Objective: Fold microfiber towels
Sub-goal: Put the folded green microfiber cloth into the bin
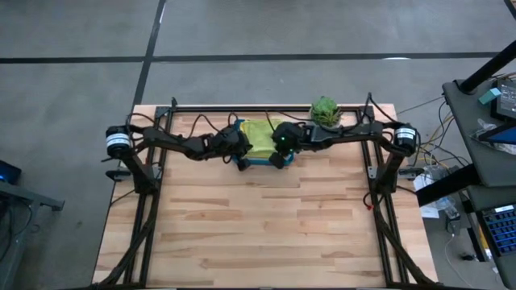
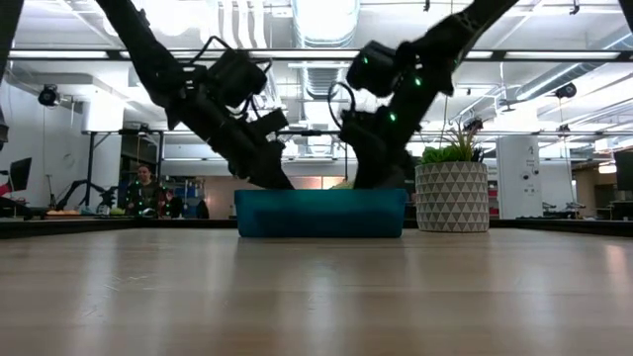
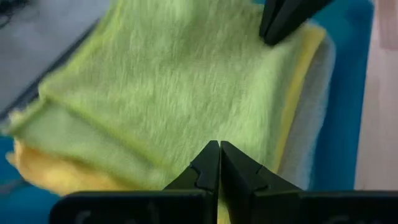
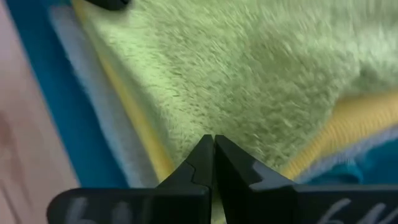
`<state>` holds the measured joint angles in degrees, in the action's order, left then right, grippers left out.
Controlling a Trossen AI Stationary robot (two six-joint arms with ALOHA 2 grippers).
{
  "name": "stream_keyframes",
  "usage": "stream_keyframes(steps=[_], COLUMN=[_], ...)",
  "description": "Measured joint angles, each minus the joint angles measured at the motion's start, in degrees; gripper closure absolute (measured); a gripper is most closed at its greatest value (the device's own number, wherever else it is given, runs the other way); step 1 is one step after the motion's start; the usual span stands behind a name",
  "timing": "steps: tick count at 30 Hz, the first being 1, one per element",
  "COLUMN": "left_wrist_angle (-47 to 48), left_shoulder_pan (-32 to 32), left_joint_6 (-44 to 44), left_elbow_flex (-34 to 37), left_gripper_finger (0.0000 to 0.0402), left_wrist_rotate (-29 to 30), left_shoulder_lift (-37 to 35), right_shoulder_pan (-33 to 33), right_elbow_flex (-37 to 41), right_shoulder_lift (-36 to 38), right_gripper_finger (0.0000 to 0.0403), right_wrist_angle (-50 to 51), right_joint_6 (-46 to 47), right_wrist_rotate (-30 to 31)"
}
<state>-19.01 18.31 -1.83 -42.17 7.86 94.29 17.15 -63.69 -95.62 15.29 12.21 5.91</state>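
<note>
Lime green towel [image 3: 180,93] on top of stack, fuzzy nap. Yellow towel [image 3: 298,81] edge just under it, deeper yellow at corner [image 4: 360,127]. Pale grey towel [image 3: 314,118] below those, nearly white along edge. Teal tray [image 2: 321,214], plain, no pattern. Pot [image 2: 451,197] pale grey with dark triangle pattern; plant [image 1: 324,110] green. Table [image 1: 266,234] light wood, planked in mixed tan strips. Arms [image 1: 181,143] black; green light glowing on right one. Fingers [image 3: 214,174] matte black.
</note>
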Motion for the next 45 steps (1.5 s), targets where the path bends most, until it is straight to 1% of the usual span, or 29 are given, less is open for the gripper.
stream_keyframes(steps=[4, 11, 15, 17, 20, 24, 26, 29, 32, 36, 43, 45], left_wrist_angle=[0.6, -0.1, 0.0, 0.1, 0.0, 0.3, 0.1, 0.4, 0.5, 0.1, 0.2, 0.2], left_shoulder_pan=[0.0, 0.6, 2.7, 4.0, 5.9, 6.7, 6.7, 6.8, 6.8, 6.4, 5.9, 6.0], left_joint_6=[1.5, 1.4, 1.5, 1.5, 2.5, 6.8, 9.4, 10.3, 10.5, 10.6, 10.7, 10.7], left_elbow_flex=[0.1, -1.6, -3.9, -4.8, -5.8, -6.7, -7.3, -8.3, -9.4, -9.9, -9.9, -9.9], left_gripper_finger=[0.0401, 0.0402, 0.0402, 0.0399, 0.038, 0.0331, 0.0303, 0.0266, 0.0243, 0.0236, 0.0236, 0.0241], left_wrist_rotate=[0.0, 0.1, 0.2, 1.3, 3.3, 3.4, 5.7, 9.2, 8.5, 6.1, 5.7, 5.7], left_shoulder_lift=[0.7, -1.3, -2.0, -1.9, -0.6, 1.6, 3.0, 5.9, 7.4, 7.5, 7.1, 7.1], right_shoulder_pan=[0.1, 0.0, -0.3, -0.6, -1.2, -2.1, -2.5, -2.9, -2.9, -2.9, -2.9, -2.9], right_elbow_flex=[2.8, 2.4, 2.3, 3.0, 5.3, 9.9, 12.6, 16.5, 19.8, 22.2, 24.1, 24.2], right_shoulder_lift=[-0.1, 0.9, 3.6, 5.8, 9.4, 14.5, 16.7, 19.3, 21.3, 22.3, 22.3, 22.3], right_gripper_finger=[0.0394, 0.0394, 0.0394, 0.0394, 0.0394, 0.0394, 0.0394, 0.0394, 0.0394, 0.0394, 0.0394, 0.0394], right_wrist_angle=[-1.0, -0.6, -0.6, -0.9, -1.8, -6.7, -9.9, -15.5, -20.4, -22.0, -23.3, -23.4], right_joint_6=[1.5, 1.1, -0.2, -0.6, -0.8, -0.2, -0.2, -0.1, 1.0, 1.3, 1.3, 1.3], right_wrist_rotate=[0.1, 0.0, 0.1, 0.2, 0.3, 0.6, 0.6, 0.6, 0.6, 0.7, 0.7, 0.7])
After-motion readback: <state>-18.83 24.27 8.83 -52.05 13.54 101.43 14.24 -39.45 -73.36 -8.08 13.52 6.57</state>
